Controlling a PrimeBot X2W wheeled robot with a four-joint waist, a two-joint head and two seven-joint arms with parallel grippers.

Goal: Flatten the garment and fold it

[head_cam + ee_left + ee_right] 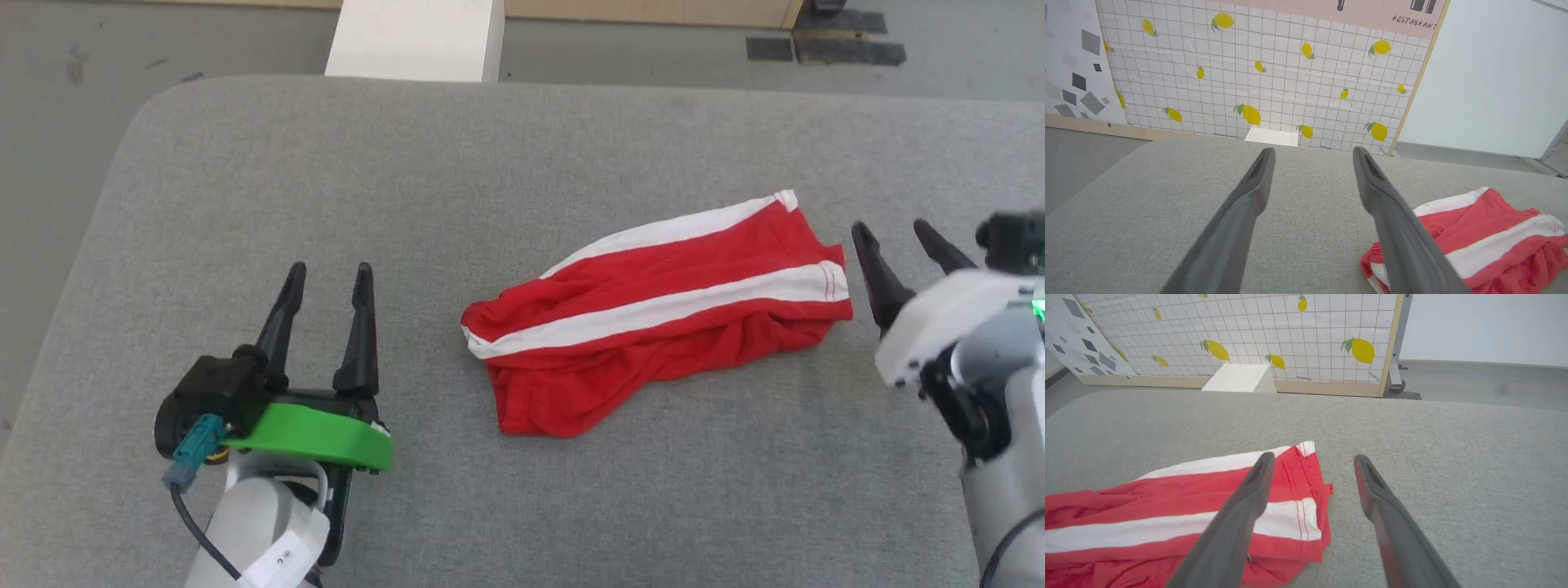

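In the head view we see the garment (653, 318) lying crumpled on the grey padded surface (326, 163), a little right of the middle, with two white stripes running along it. Our left gripper (331, 268) is at the lower left, well apart from the cloth, with its fingers spread and nothing between them. Our right gripper (890, 225) is just beside the garment's right end, also spread and empty.

In the left wrist view the garment (1486, 228) lies at the lower right, partly behind one finger.

In the right wrist view one finger (1241, 510) is over the striped hem end, and the other is over bare surface.
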